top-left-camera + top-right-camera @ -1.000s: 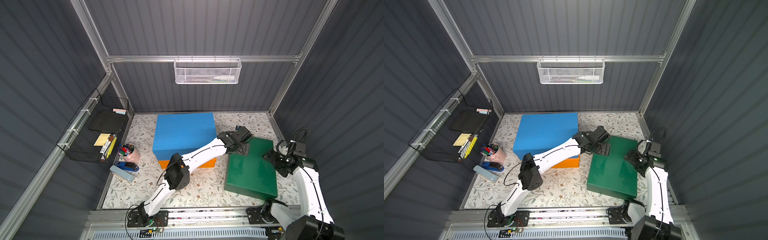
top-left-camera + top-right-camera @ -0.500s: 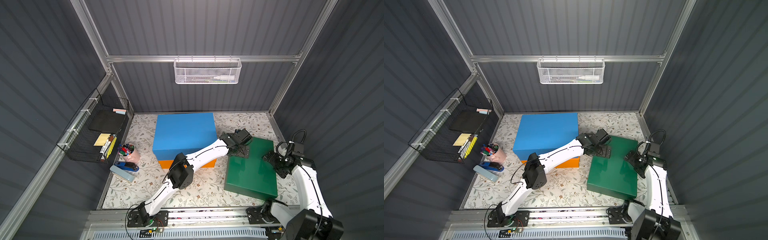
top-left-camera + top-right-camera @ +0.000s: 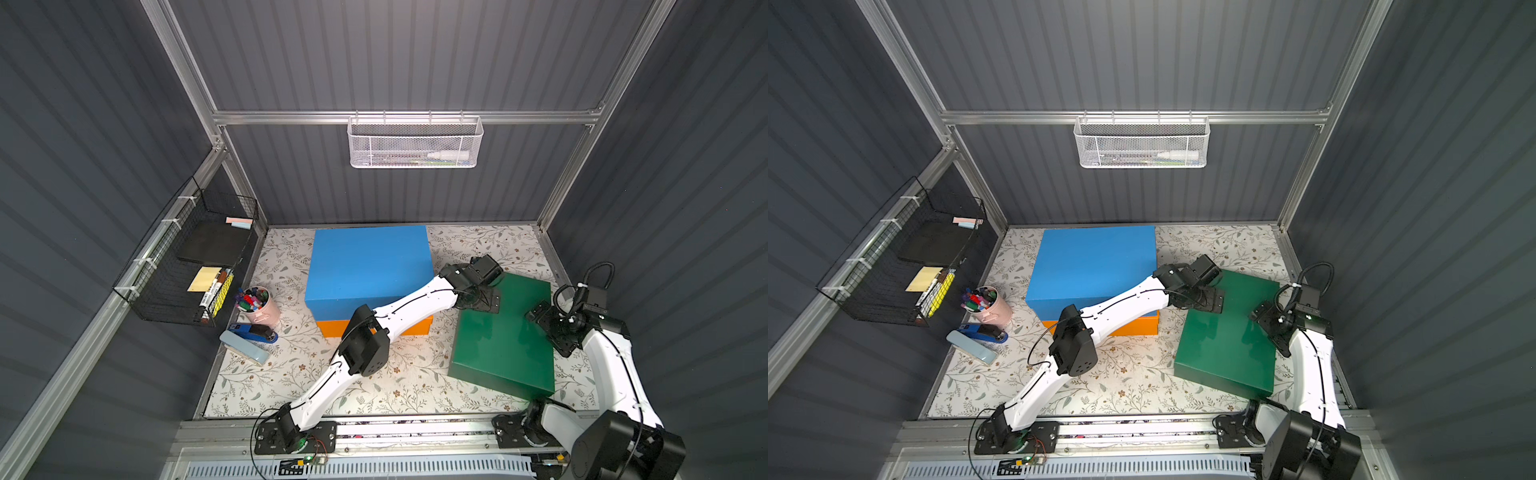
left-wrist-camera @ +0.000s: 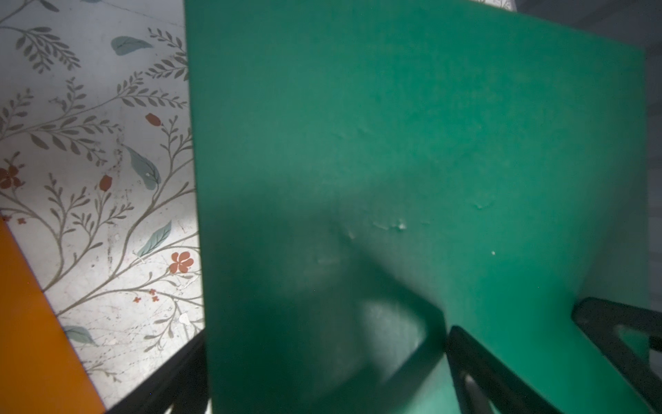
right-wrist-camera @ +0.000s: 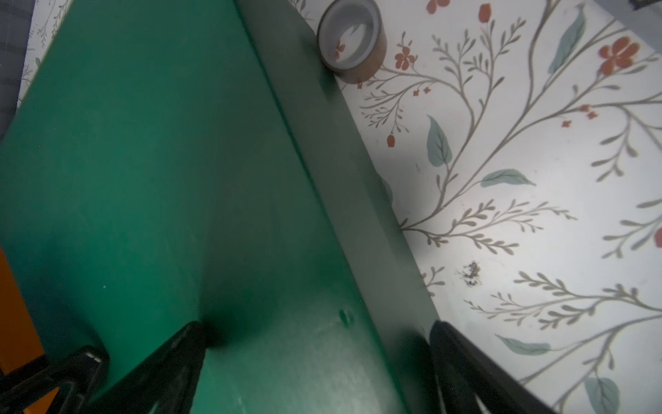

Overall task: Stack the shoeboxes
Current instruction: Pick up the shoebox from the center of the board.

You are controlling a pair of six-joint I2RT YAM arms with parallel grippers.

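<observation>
While the blue shoebox [image 3: 368,262] sits on the orange shoebox [image 3: 330,328], the left pincer [image 3: 480,302] and the right pincer [image 3: 550,330] straddle opposite edges of the green shoebox [image 3: 503,345] at the right of the frame. Both are wide open and hold nothing.

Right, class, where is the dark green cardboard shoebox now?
In a top view, the dark green cardboard shoebox sits on the floral table's right side, beside the blue box atop the orange box.

The blue shoebox [image 3: 368,262], orange shoebox [image 3: 330,328] and dark green shoebox [image 3: 503,345] are plain. The table [image 3: 291,374] is white, patterned with grey-green sprigs and red flowers.
</observation>
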